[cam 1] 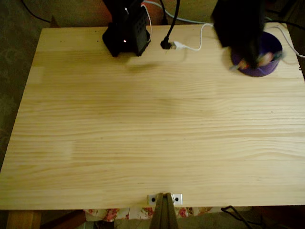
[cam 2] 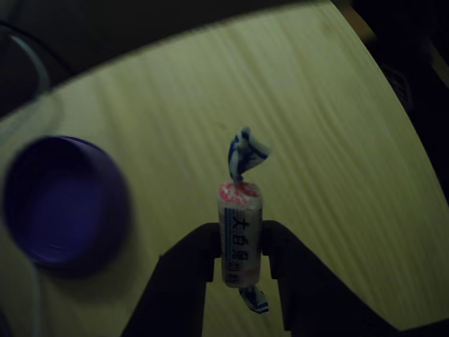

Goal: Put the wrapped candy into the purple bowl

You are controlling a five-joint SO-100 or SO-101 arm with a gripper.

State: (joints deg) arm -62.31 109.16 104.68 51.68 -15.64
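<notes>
Gripper, lower centre of the other view, clamps the wrapped candy; purple bowl blurred at left, arm partly hiding it in the fixed view.

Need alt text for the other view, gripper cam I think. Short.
The end effector is shut on a wrapped candy, held upright with its blue-and-white twisted end up, above a pale wooden table. The purple bowl sits blurred and empty at the left.
</notes>
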